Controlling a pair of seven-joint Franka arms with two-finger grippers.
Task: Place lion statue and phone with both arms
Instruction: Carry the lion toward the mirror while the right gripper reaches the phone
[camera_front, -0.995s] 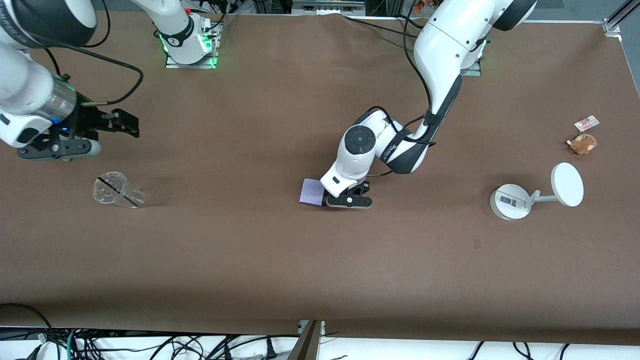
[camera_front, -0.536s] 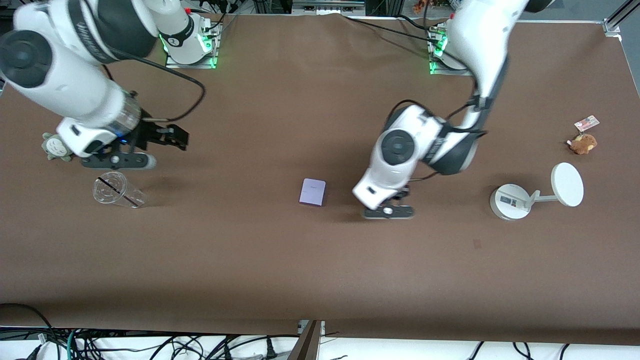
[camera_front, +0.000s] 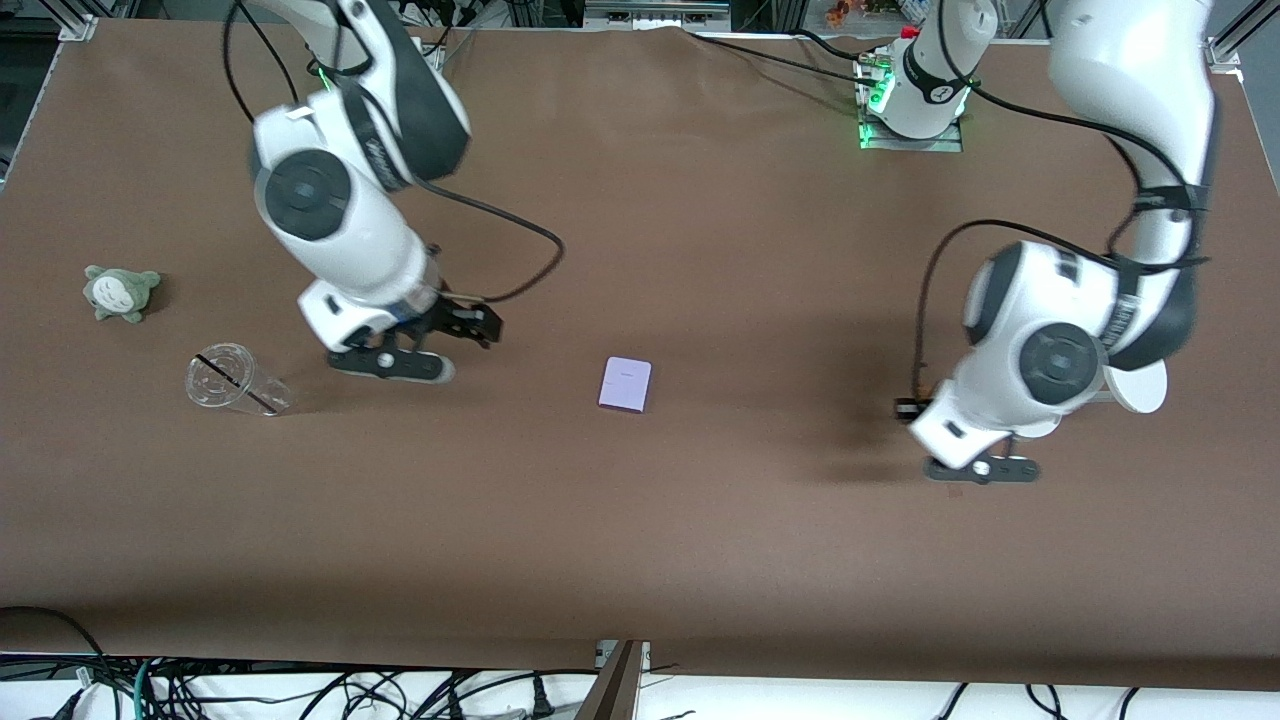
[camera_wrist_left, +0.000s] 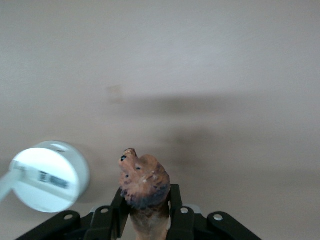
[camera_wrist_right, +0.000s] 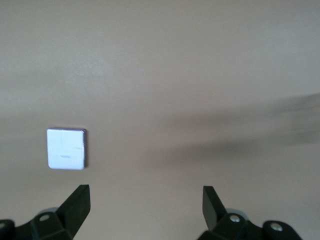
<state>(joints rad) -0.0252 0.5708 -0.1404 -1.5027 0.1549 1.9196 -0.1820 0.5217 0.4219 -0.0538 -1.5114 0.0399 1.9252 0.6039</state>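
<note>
Left end effector (camera_wrist_left: 145, 220), clamped on the lion (camera_wrist_left: 143, 182), should descend gently; right end effector (camera_wrist_right: 145, 205), spread wide and empty, should centre over the phone (camera_front: 625, 384).

I see a clear plastic cup (camera_front: 232, 381) lying on the brown table (camera_front: 700, 540), a grey plush toy (camera_front: 120, 291) near it, and a white stand (camera_front: 1135, 388) toward the left arm's end.

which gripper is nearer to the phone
Right. The right gripper is open above the table well short of the phone, toward the right arm's end. The left gripper, shut on the lion statue, is much farther off.
</note>
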